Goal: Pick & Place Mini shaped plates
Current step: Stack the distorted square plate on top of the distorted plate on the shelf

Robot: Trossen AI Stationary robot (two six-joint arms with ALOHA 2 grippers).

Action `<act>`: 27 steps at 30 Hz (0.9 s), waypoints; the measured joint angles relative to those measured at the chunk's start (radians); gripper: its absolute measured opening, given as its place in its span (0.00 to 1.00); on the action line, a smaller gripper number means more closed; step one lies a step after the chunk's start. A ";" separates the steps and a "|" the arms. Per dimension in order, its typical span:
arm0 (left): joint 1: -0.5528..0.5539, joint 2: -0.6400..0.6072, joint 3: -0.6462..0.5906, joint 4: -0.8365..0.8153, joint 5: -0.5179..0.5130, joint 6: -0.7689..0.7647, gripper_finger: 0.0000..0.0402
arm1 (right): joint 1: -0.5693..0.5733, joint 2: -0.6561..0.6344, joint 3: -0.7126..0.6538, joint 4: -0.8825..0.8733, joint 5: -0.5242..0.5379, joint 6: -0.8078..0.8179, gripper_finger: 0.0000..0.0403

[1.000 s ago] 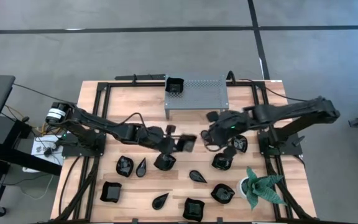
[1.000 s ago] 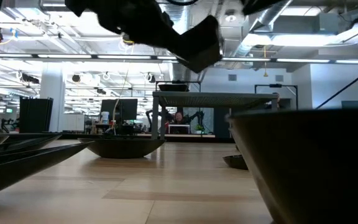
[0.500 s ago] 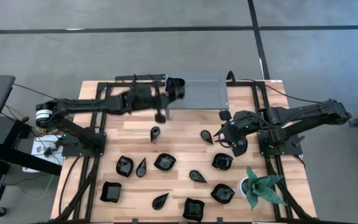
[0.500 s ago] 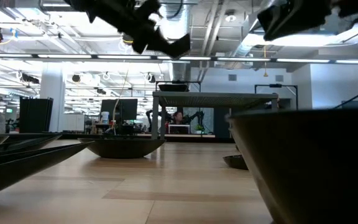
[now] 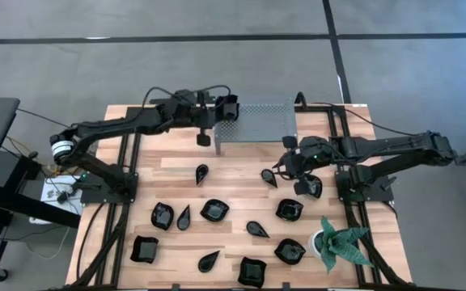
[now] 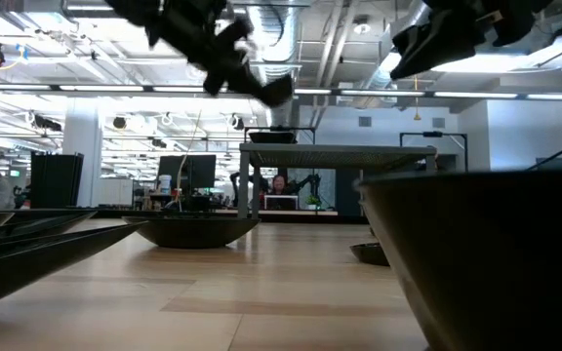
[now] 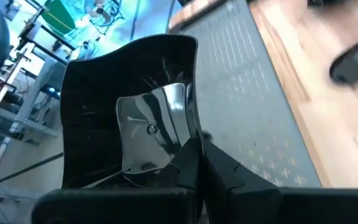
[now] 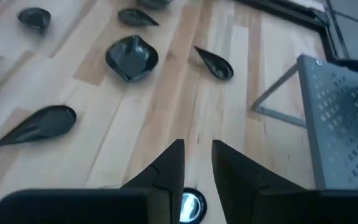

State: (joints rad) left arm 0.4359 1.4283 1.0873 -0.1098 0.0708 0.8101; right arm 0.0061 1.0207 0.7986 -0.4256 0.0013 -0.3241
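Up at the far-left corner of the grey shelf (image 5: pixel 256 119), the left gripper (image 5: pixel 217 110) hovers clamped on a square plate (image 7: pixel 129 112), directly over the perforated top, so release looks straight down. The right gripper (image 5: pixel 288 165), fingers slightly parted and empty, hangs above the wooden table (image 5: pixel 241 166) beside a teardrop plate (image 5: pixel 269 176); the office room shows beyond.

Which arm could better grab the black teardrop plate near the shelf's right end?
Right: its claw hovers beside the glossy black teardrop plate; the left claw is at the grey perforated shelf.
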 joint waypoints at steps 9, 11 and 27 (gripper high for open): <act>0.051 0.032 0.359 -0.487 0.099 -0.045 0.02 | -0.040 0.000 -0.001 0.003 -0.001 -0.004 0.19; 0.077 0.057 0.354 -0.513 0.165 -0.074 0.02 | -0.044 0.006 -0.001 0.004 0.000 -0.013 0.19; 0.107 0.247 0.349 -0.466 0.113 -0.056 0.02 | -0.046 0.015 -0.001 -0.008 -0.005 0.034 0.19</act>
State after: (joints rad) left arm 0.5430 1.6752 1.4368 -0.5758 0.1833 0.7540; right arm -0.0399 1.0355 0.7975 -0.4332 -0.0032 -0.2897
